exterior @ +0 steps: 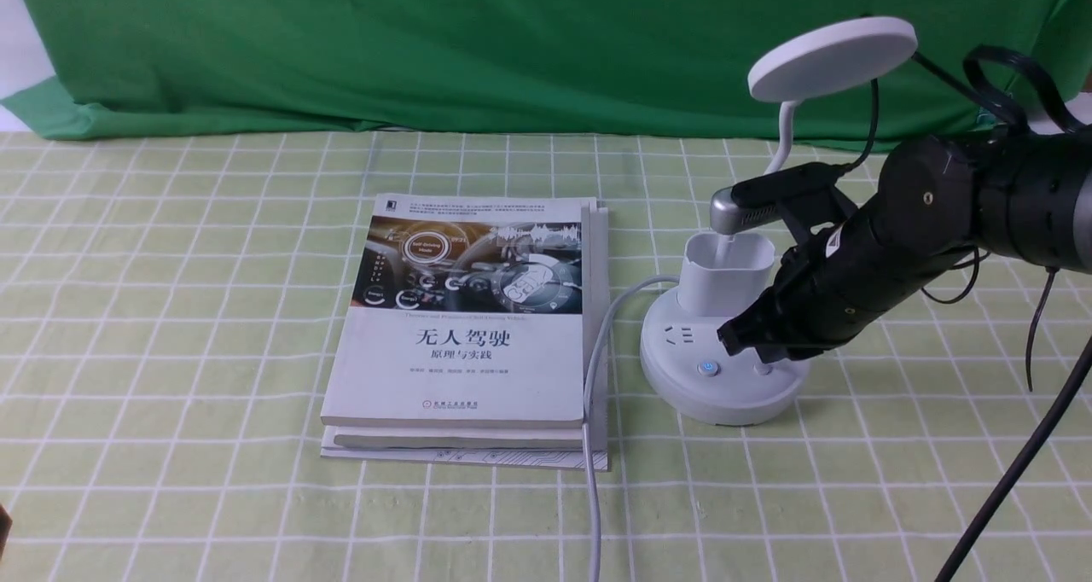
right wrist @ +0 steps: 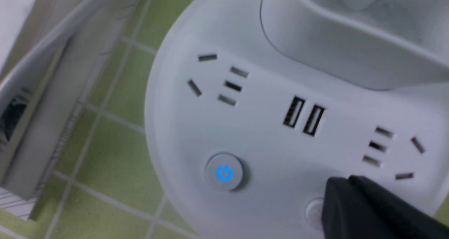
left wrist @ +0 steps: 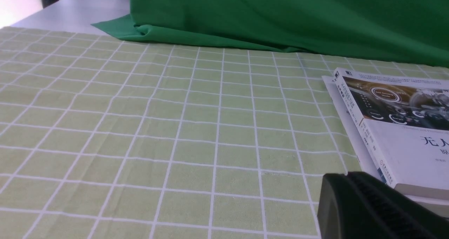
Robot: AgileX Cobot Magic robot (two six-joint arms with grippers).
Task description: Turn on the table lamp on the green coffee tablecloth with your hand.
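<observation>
The white table lamp (exterior: 723, 386) stands on the light green checked tablecloth (exterior: 171, 309), right of centre. Its disc head (exterior: 832, 57) shows no glow. The round base carries a blue-lit power button (exterior: 707, 368) and a plain white button (exterior: 763, 369). My right gripper (exterior: 732, 339) is shut, its tip low over the base by the plain button. In the right wrist view the shut tip (right wrist: 345, 183) partly covers the plain button (right wrist: 313, 211); the blue button (right wrist: 224, 172) sits apart. My left gripper (left wrist: 345, 176) is shut and empty over the cloth.
A stack of two books (exterior: 469, 326) lies just left of the lamp and also shows in the left wrist view (left wrist: 396, 127). The lamp's white cord (exterior: 593, 377) runs over the books' right edge toward the front edge. A dark green backdrop (exterior: 512, 44) hangs behind.
</observation>
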